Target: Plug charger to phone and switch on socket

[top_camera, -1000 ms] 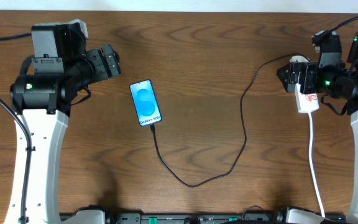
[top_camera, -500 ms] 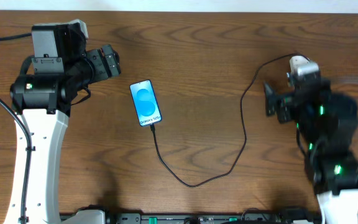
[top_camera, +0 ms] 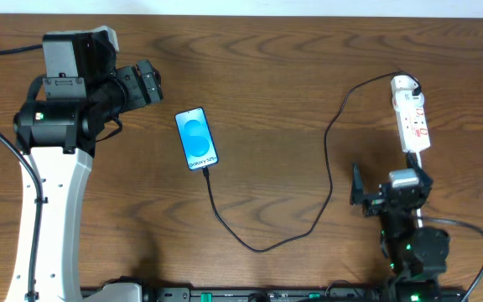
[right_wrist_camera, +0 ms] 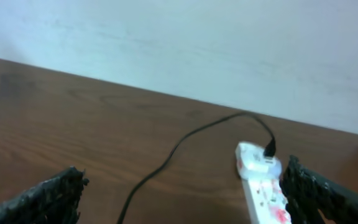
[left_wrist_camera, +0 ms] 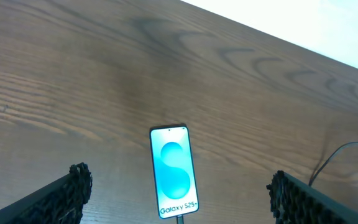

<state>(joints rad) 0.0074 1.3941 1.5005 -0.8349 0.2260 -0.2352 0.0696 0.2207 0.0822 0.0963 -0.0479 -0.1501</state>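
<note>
The wooden table (top_camera: 292,67) carries everything. The left gripper (top_camera: 151,82) hangs over it with its jaws spread wide and released; in the wrist view its two dark fingers (left_wrist_camera: 73,193) stand at the far edges of the picture with only table and phone between them. The right gripper (top_camera: 382,195) is likewise released, jaws fully apart, its fingers (right_wrist_camera: 48,196) low at either side of its own view and closed on nothing. The socket (top_camera: 412,113) lies ahead of the right jaws, toward the right finger's side, well apart from the fingertips; its white cord runs back toward that arm. The phone (top_camera: 197,138) lies face up just ahead of the left jaws, centred between the two fingers and clear of both, its blue screen lit. The charger (top_camera: 329,168) joins the two: one end sits at the phone's edge nearest the table front, then the cable loops across the wood between the grippers and its other end is plugged in at the socket's far end.
</note>
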